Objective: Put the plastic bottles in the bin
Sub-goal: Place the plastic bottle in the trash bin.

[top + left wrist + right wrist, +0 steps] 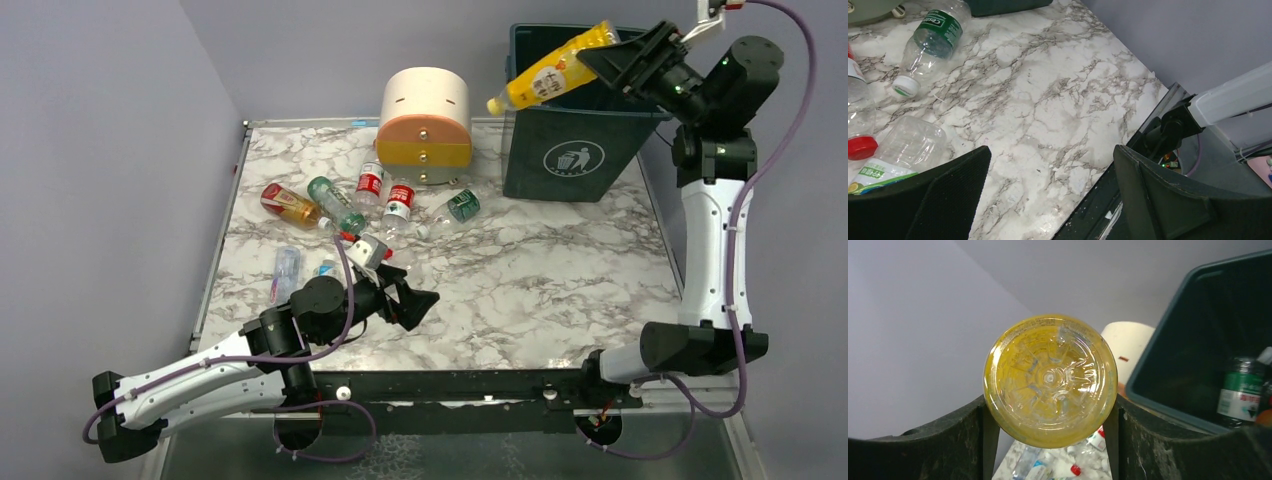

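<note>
Top view: high above and behind the near edge, looking down over the whole marble desk (560,260). Left wrist view: low and close over that desk, facing its right edge past the left tool (1048,170). Right wrist view: raised beside the dark green bin (1193,340), very close on the base of the yellow bottle (1050,380). Bin and bottle also visible from above.

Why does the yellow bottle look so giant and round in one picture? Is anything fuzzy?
Right wrist view: the yellow bottle sits right at the lens, bottom-first, so it looks huge; the bin is dark inside. Left wrist view: the left claw fingers are black shapes, the marble table crisp. Top view: evenly lit, sharp.
</note>
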Controlling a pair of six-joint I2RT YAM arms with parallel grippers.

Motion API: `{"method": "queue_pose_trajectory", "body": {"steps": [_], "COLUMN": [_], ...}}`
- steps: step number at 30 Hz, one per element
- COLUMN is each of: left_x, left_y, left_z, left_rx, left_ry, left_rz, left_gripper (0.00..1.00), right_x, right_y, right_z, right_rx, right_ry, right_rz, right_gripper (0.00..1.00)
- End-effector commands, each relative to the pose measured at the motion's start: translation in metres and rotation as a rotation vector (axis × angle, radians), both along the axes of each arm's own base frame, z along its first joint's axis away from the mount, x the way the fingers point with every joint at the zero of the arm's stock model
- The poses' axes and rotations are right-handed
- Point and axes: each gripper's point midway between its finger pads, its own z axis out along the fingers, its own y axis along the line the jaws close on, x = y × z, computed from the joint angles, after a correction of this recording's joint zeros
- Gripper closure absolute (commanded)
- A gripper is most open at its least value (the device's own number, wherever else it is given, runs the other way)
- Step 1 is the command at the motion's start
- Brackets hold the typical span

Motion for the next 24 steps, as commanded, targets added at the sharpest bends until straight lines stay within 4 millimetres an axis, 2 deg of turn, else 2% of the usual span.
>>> {"method": "queue_pose_trajectory", "body": {"steps": [1,7,11,16,24], "left_x": [0.001,0.001,0.001,0.002,0.003], "left_y": [-0.003,-0.004,-0.003,-0.003,-0.002], "left_z": [0.016,0.017,0.018,0.016,0.015], "left_rx": [-0.038,-0.036,-0.033,-0.022,-0.009], "left_ry": [-0.019,-0.016,-0.013,-0.006,-0.004], "left_rz": [0.001,-0.001,0.002,0.005,0.014], "left_gripper": [0.01,0.01,0.01,0.01,0.01], "right_x": [0.011,0.049,0.076,0.103,0.13], "right_y": [-0.033,-0.087,-0.112,-0.126,-0.136], "right_z": [0.014,-0.002,-0.019,-0.046,-0.077], "right_rx": [0.06,0.128,0.15,0.167,0.178], "right_ry": [-0.027,-0.004,0.021,0.081,0.155], "right_rz": [0.01,-0.075,-0.15,-0.19,-0.207], "right_gripper": [0.32,0.32,0.31,0.3,0.24]}}
